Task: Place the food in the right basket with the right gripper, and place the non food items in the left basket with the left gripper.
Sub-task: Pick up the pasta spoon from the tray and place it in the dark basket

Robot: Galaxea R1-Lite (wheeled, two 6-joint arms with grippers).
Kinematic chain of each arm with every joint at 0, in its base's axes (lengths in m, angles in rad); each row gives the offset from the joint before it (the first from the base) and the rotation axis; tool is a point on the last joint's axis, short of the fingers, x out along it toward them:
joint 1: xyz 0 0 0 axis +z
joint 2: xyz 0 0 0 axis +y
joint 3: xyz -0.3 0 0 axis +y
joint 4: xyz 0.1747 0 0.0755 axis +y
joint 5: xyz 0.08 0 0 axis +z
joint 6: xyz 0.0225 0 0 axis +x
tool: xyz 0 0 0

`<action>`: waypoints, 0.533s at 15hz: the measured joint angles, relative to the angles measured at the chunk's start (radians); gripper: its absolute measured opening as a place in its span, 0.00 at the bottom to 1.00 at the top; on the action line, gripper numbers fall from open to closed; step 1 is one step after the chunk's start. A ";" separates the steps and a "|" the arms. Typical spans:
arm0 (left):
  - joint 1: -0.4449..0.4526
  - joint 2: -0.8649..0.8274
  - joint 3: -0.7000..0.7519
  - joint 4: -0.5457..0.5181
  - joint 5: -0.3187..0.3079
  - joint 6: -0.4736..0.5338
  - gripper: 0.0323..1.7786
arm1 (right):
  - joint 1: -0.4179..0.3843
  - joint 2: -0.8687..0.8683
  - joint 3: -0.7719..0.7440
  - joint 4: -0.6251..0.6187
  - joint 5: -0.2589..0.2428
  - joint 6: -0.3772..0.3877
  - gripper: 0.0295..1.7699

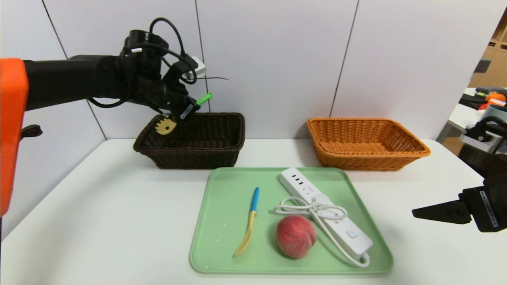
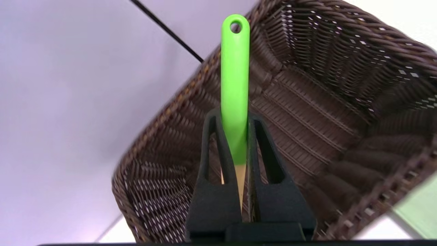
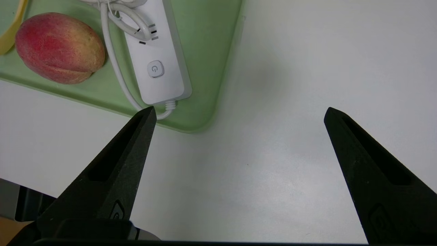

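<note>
My left gripper (image 1: pixel 186 109) hangs over the left end of the dark brown basket (image 1: pixel 198 154), shut on a utensil with a green handle (image 2: pixel 234 85) and a tan toothed head (image 1: pixel 165 126). The left wrist view has this basket (image 2: pixel 324 102) below the pinched handle. On the green tray (image 1: pixel 222 221) lie a peach (image 1: pixel 296 236), a white power strip (image 1: pixel 344 233) with its coiled cord, and a blue and yellow utensil (image 1: pixel 249 223). An orange basket (image 1: pixel 364 158) stands at the back right. My right gripper (image 3: pixel 240 114) is open over bare table just right of the tray, holding nothing.
The white table (image 1: pixel 99 221) runs back to a panelled wall right behind both baskets. Past the table's right edge, a second surface holds clutter (image 1: pixel 491 99). The peach (image 3: pixel 59 48) and power strip (image 3: pixel 157 68) lie near the tray corner closest to my right gripper.
</note>
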 joint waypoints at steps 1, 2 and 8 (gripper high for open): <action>0.002 0.017 0.000 -0.018 -0.002 0.027 0.05 | -0.004 -0.002 0.001 -0.001 0.000 0.000 0.96; 0.004 0.036 0.000 -0.032 -0.002 0.062 0.05 | -0.006 -0.004 0.002 -0.001 0.000 0.000 0.96; 0.024 0.117 -0.001 -0.114 -0.014 0.184 0.05 | -0.007 -0.004 0.006 -0.002 0.000 0.000 0.96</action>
